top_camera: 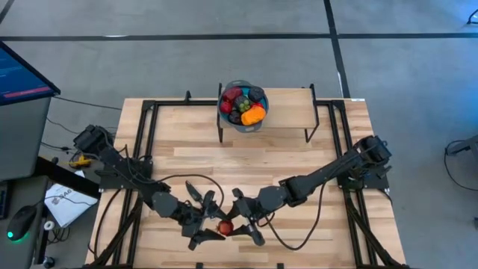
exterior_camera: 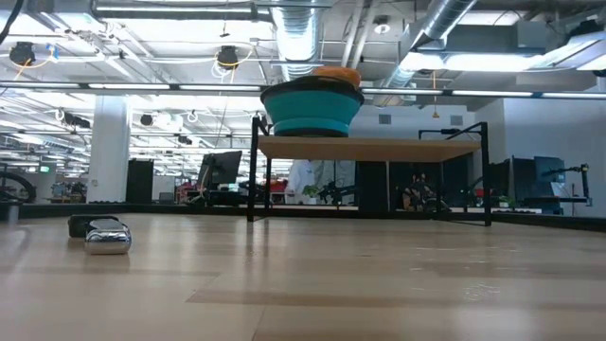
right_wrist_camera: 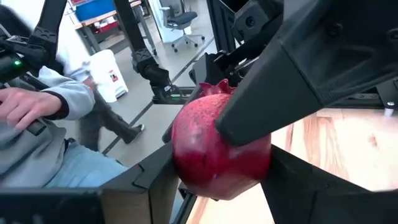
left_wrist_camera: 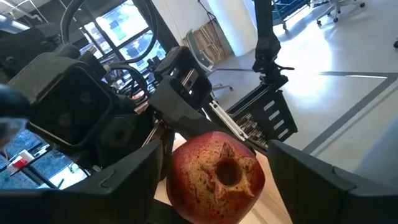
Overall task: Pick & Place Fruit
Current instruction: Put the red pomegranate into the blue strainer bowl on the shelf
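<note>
A dark red pomegranate (top_camera: 224, 226) hangs between my two grippers, over the near middle of the table. My right gripper (right_wrist_camera: 224, 186) comes in from the right and is shut on it. My left gripper (left_wrist_camera: 214, 193) comes in from the left and is open. Its fingers (left_wrist_camera: 130, 180) stand close on either side of the same fruit, whose crown (left_wrist_camera: 227, 171) faces the left wrist. A teal bowl (top_camera: 243, 104) with several fruit pieces stands on a raised wooden shelf (top_camera: 284, 116) at the far middle. My right gripper pinches the pomegranate's two opposite sides (right_wrist_camera: 180, 168) between its two fingers. The fingers come about level from the table's right. The fruit is clear of the table, its crown pointing away from this gripper. My left gripper's fingers flank the fruit closely; I cannot tell whether they touch it.
The shelf stands on black legs (exterior_camera: 254, 170) across the far part of the table. In the low view a small silvery object (exterior_camera: 106, 237) lies on the wood at the left. A seated person in a grey sleeve (right_wrist_camera: 43, 106) is beyond the table's edge.
</note>
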You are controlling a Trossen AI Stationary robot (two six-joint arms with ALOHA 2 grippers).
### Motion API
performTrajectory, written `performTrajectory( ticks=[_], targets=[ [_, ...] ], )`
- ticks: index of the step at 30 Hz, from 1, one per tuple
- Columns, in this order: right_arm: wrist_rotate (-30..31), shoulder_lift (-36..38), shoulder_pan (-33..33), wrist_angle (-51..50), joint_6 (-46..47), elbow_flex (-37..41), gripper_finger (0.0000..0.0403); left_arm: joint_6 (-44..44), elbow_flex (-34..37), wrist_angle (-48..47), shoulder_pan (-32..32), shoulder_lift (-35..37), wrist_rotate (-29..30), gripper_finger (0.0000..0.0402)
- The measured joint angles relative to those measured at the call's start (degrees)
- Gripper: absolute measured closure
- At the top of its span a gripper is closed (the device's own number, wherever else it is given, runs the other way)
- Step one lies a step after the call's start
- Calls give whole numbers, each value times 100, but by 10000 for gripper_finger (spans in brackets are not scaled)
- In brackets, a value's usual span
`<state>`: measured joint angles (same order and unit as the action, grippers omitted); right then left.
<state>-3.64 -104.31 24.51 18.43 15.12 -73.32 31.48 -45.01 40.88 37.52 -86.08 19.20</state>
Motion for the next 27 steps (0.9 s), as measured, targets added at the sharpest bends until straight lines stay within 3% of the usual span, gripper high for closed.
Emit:
performTrajectory(
  ticks=[15, 20, 27],
  targets=[
    [-11, 0, -95, 5, 144, 0, 189, -42, 0, -4, -2, 0, 55, 217],
    [-13, 2, -180, -417, 575, -11, 150, -328, 1, -295, 31, 17, 342, 213],
    [125, -13, -217, -1527, 594, -1, 78, -809, -4, -1039, 284, 271, 1362, 217]
  ],
)
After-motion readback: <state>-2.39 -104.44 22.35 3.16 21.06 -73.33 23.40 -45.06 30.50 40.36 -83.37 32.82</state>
